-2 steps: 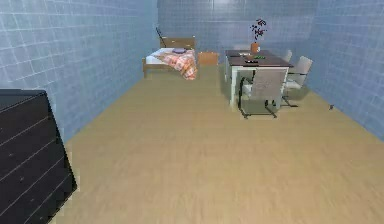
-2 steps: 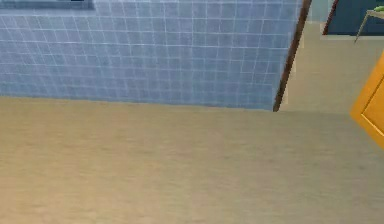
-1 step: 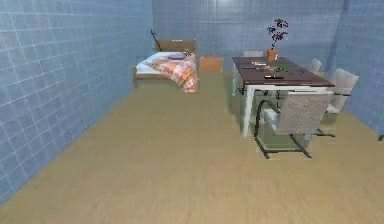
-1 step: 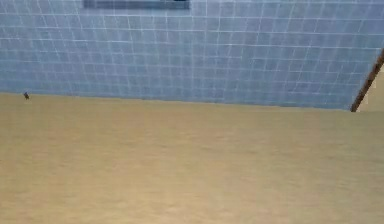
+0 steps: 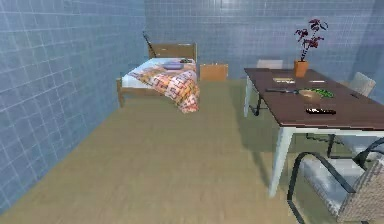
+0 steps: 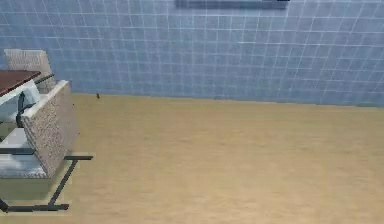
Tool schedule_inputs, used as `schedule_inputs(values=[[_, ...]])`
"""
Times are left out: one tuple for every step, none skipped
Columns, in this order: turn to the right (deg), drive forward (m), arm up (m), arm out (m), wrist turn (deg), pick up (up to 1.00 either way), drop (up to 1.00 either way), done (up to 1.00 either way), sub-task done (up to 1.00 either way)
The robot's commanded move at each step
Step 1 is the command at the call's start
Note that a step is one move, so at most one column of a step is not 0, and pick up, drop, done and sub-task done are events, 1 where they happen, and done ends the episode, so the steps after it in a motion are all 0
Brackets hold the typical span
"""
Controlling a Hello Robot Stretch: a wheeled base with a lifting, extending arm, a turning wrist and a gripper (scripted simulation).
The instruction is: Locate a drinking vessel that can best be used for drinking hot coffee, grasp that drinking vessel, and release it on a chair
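At the forward view's right, table (image 5: 355, 113) with potted plant (image 5: 303, 62) and perhaps flat small items (image 5: 320, 94); end effector state untellable.

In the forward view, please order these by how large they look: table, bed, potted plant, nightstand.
Largest first: table, bed, potted plant, nightstand. The table is nearer, so its lead over the bed is unsure.
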Motion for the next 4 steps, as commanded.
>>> schedule_inputs(values=[[0.0, 1.0, 0.0, 0.0, 0.0, 0.0, 0.0, 0.0, 0.0], [0.0, 0.15, 0.0, 0.0, 0.0, 0.0, 0.0, 0.0, 0.0], [3.0, 0.0, 0.0, 0.0, 0.0, 0.0, 0.0, 0.0, 0.0], [0.0, 1.0, 0.0, 0.0, 0.0, 0.0, 0.0, 0.0, 0.0]])
